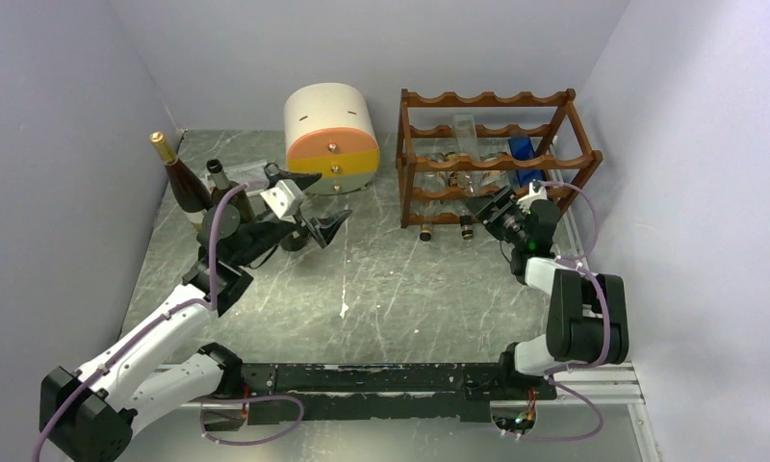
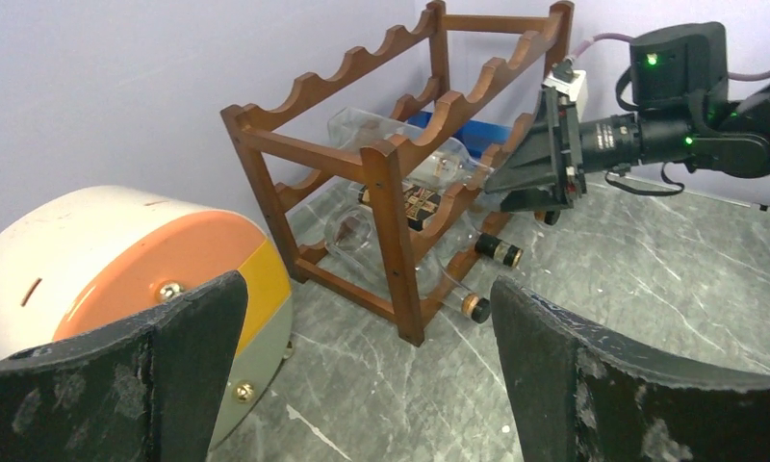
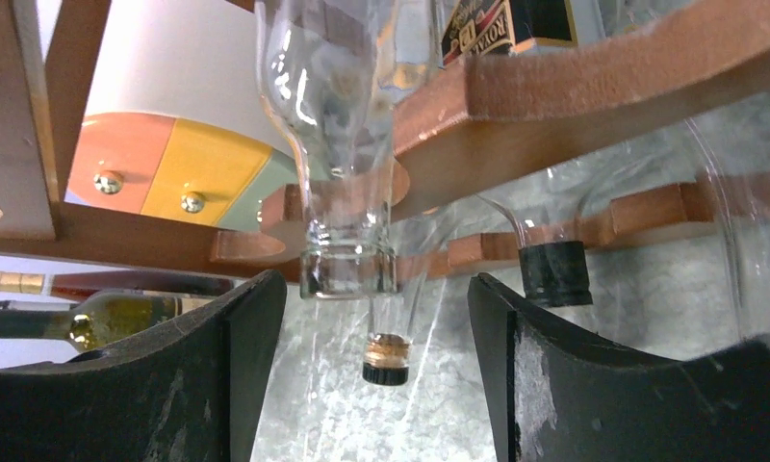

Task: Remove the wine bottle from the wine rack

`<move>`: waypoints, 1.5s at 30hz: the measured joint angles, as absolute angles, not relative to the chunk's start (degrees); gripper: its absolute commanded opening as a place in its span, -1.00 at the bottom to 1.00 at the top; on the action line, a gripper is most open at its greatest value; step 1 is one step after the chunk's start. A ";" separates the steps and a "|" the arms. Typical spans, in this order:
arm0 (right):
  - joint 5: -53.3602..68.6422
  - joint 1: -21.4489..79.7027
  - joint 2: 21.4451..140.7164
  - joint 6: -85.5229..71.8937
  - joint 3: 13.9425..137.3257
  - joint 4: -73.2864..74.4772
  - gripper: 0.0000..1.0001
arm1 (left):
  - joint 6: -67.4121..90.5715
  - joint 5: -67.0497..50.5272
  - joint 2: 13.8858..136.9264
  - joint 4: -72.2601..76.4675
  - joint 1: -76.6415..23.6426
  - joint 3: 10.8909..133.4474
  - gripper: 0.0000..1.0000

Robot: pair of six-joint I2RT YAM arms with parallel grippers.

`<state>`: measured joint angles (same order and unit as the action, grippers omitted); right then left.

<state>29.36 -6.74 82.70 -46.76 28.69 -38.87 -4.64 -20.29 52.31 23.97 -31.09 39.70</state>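
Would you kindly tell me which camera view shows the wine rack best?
The left wrist view: the rack shows large and nearly whole, its three tiers plain. The top view shows it small, the right hand overlapping its front. The right wrist view shows only close-up rail pieces.

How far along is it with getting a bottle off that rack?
Done, seemingly: three bottles stand apart from the wine rack. In hand: the right gripper, open, straddles the neck of a clear bottle there. To do: grip and pull it out. The left gripper hovers open.
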 measured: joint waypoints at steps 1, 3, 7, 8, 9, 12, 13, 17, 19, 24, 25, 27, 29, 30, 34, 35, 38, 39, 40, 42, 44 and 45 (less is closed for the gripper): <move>29.50 -6.79 83.11 -47.00 28.95 -39.33 0.44 | -4.99 -20.05 52.42 23.94 -31.70 39.70 0.98; 29.78 -6.81 83.72 -47.51 29.65 -39.72 0.37 | -5.72 -19.38 52.73 23.68 -32.97 39.70 0.98; 30.81 -6.92 85.45 -48.56 30.85 -42.06 0.30 | -7.42 -18.02 52.86 22.87 -35.62 39.70 0.99; 31.18 -7.03 85.97 -48.82 30.98 -42.63 0.30 | -7.75 -17.82 52.86 22.83 -35.99 39.70 0.98; 31.46 -7.14 86.32 -49.04 31.11 -43.05 0.29 | -8.14 -17.52 52.86 22.81 -36.42 39.70 0.98; 32.01 -7.29 87.31 -49.41 31.44 -43.88 0.29 | -9.10 -16.56 52.90 22.76 -37.12 39.70 0.96; 32.10 -7.29 87.37 -49.52 31.46 -44.05 0.29 | -9.43 -16.27 53.01 22.70 -37.34 39.70 0.96; 32.16 -7.29 87.37 -49.95 31.48 -45.65 0.26 | -10.07 -15.27 53.82 21.61 -38.00 39.70 0.96; 32.16 -7.29 87.50 -50.30 31.48 -46.48 0.25 | -10.13 -15.11 54.11 20.93 -38.22 39.70 0.96; 32.62 -7.33 89.25 -51.55 31.55 -48.49 0.11 | -10.33 -14.55 54.13 20.67 -38.74 39.70 0.96; 32.75 -7.33 89.82 -51.75 31.55 -48.84 0.08 | -10.41 -14.44 54.13 20.64 -38.83 39.70 0.96; 32.99 -7.35 90.80 -52.36 31.64 -49.56 0.02 | -10.66 -14.24 54.13 20.62 -38.94 39.70 0.96; 33.34 -7.40 91.20 -52.97 31.68 -50.11 -0.13 | -10.76 -14.09 54.19 20.60 -39.03 39.70 0.96; 33.74 -7.42 91.35 -53.19 31.68 -50.26 -0.23 | -10.79 -14.06 54.26 20.56 -39.11 39.70 0.96; 34.28 -7.44 91.33 -53.74 31.66 -50.70 -0.52 | -10.74 -14.06 54.59 20.29 -39.35 39.70 0.96; 34.28 -7.46 91.33 -53.78 31.66 -50.61 -0.58 | -10.76 -14.09 54.68 20.23 -39.38 39.70 0.96; 34.26 -7.49 91.15 -53.28 31.66 -50.09 -0.83 | -10.74 -14.09 54.78 20.18 -39.51 39.70 0.96; 34.28 -7.51 90.96 -53.06 31.66 -49.76 -0.91 | -10.74 -14.06 54.78 20.18 -39.53 39.70 0.96; 34.28 -7.51 90.76 -52.82 31.66 -49.39 -0.99 | -10.74 -14.06 54.78 20.18 -39.55 39.70 0.96; 34.26 -7.51 90.39 -52.42 31.66 -48.77 -1.00 | -10.74 -14.06 54.81 20.18 -39.59 39.70 0.96; 34.22 -7.57 89.73 -52.03 31.38 -48.18 -1.00 | -10.74 -14.06 54.81 20.16 -39.59 39.70 0.96; 34.17 -7.62 89.27 -51.83 31.11 -47.99 -1.00 | -10.74 -14.09 54.81 20.16 -39.59 39.70 0.96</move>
